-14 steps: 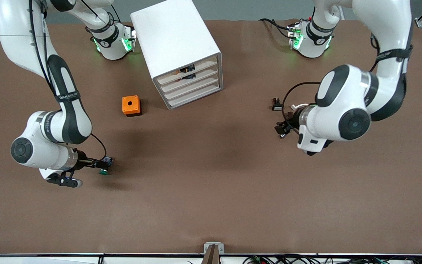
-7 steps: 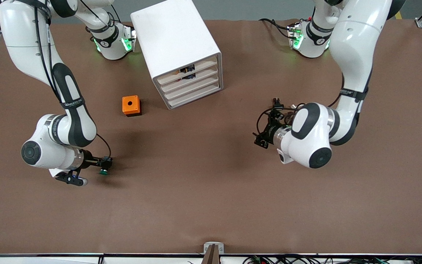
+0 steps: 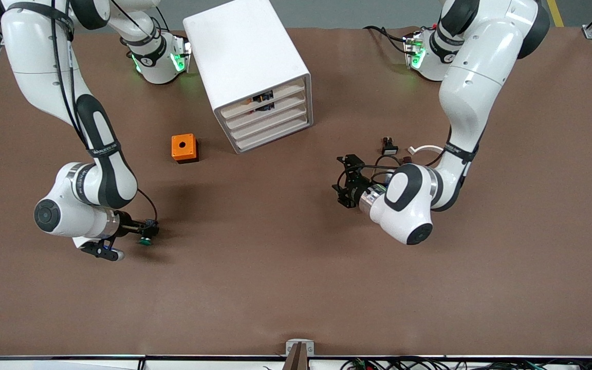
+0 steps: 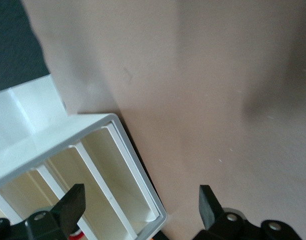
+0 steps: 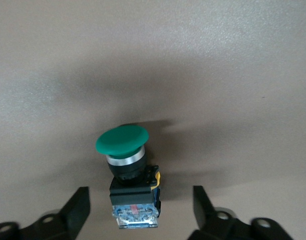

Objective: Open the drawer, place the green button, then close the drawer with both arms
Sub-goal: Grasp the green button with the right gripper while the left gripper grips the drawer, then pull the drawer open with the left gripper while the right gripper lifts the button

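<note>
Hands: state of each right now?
Left hand: open, empty, over the table in front of the cabinet.
Right hand: open around the button, not gripping.

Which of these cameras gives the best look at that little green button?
The right wrist view: it shows the button close up, green cap, black body and blue base clear, between the open right gripper's fingers. The front view shows only a green speck. The left wrist view misses it.
</note>
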